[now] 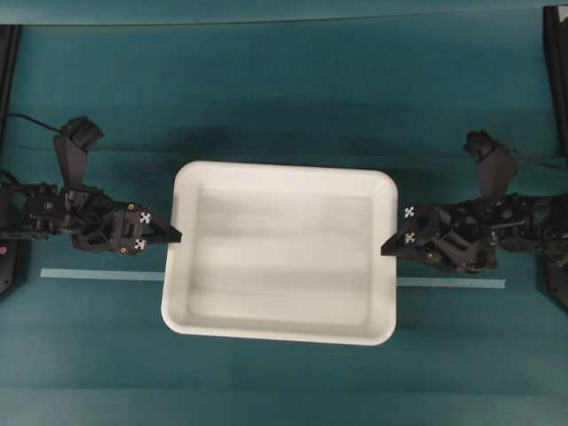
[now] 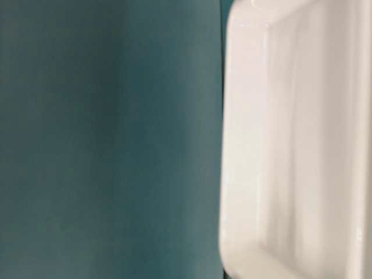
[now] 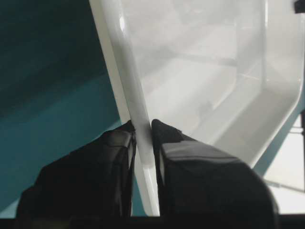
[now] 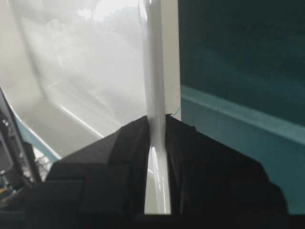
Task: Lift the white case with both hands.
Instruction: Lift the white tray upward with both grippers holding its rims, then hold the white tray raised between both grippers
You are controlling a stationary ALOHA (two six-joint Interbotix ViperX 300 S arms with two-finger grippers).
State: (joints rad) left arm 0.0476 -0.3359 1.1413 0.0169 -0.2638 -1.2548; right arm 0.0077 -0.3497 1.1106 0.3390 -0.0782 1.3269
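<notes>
Now: white case [image 1: 282, 253] centre of green surface [image 1: 284, 106]. Left hand [image 1: 174, 236] pinches its rim at 9 o'clock; right hand [image 1: 389, 248] pinches rim at 3 o'clock. Step: lifting, grips set. Next calls for an even, level rise on both sides.

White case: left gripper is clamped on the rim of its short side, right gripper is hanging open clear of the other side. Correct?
Not quite. The left gripper is clamped on the white case rim, but the right gripper is not open or clear: the right wrist view shows its fingers shut on the opposite rim, one on each side. The overhead view agrees.
</notes>
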